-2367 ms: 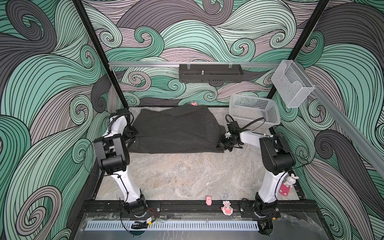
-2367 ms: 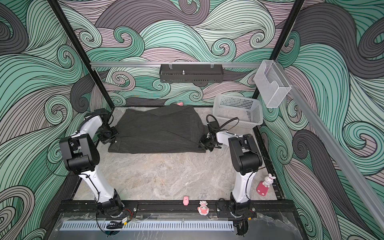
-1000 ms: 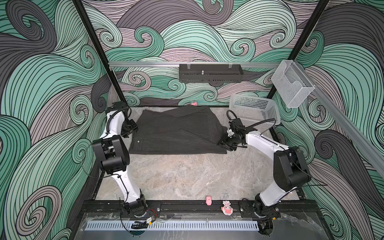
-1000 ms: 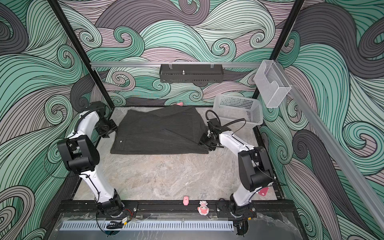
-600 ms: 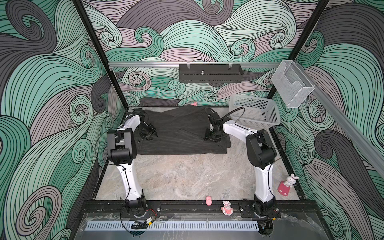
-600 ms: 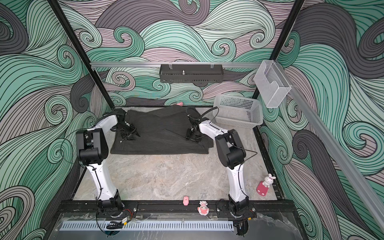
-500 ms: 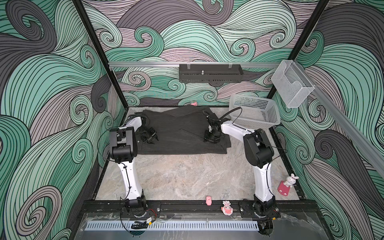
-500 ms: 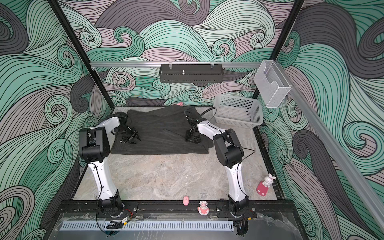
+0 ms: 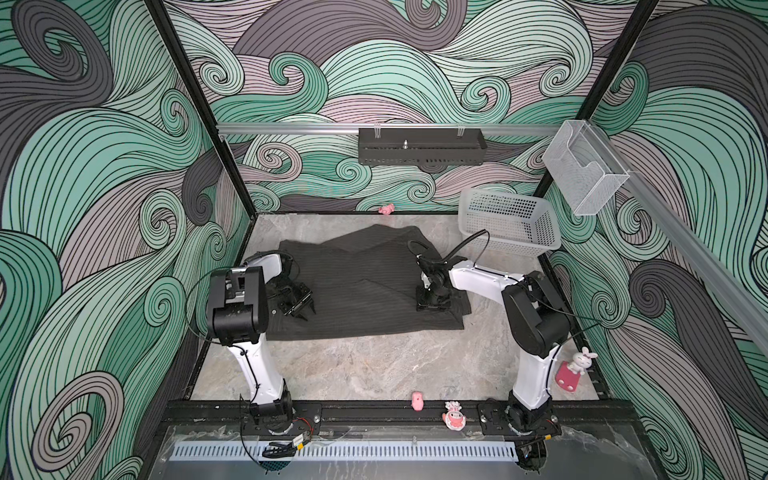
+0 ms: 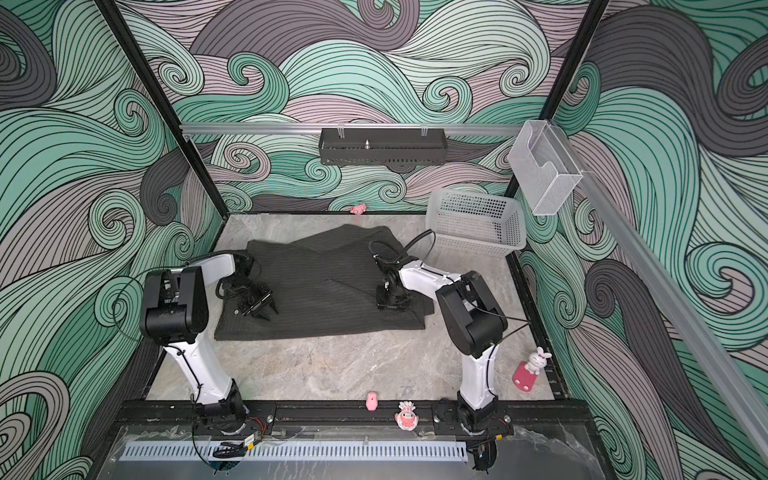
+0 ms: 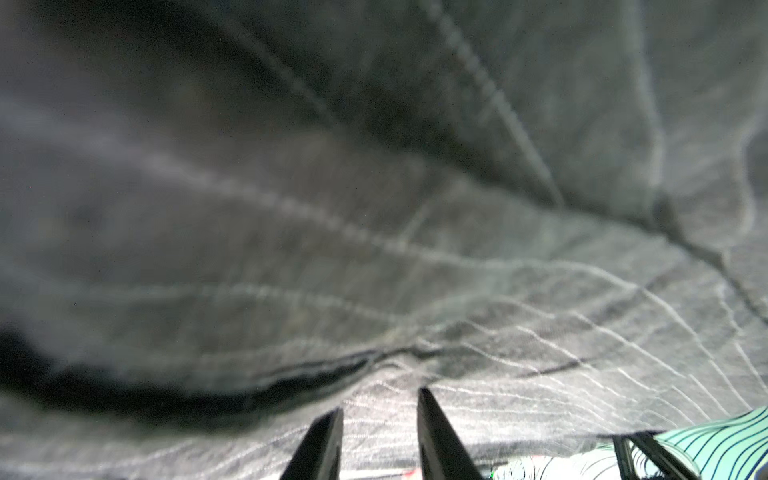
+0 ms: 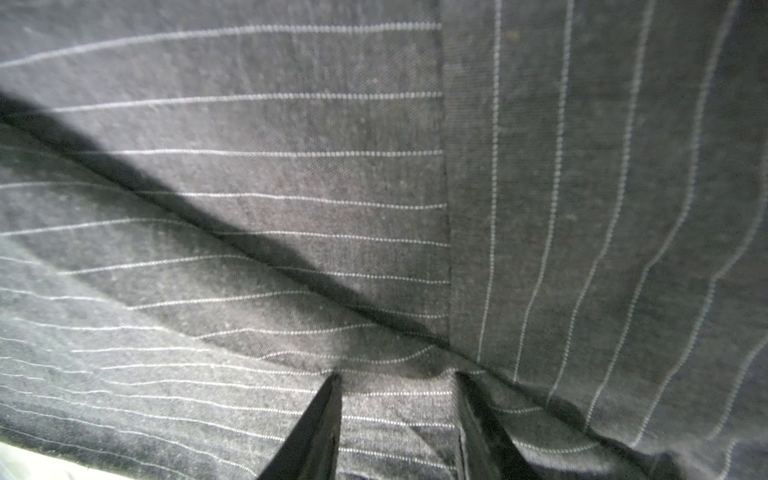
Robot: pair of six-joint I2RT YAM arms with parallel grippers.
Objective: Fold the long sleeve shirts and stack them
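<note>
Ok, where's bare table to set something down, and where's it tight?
Widest: bare marble between the shirt and the front rail. A thin strip runs behind the shirt along the back wall. Crowded: the basket corner, and the shirt under the left pincer and right pincer.

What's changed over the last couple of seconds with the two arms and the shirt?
The left gripper and right gripper left the outer side edges of the shirt and came inward. Both now rest on top of it, jaws apart. The basket stayed where it was.
</note>
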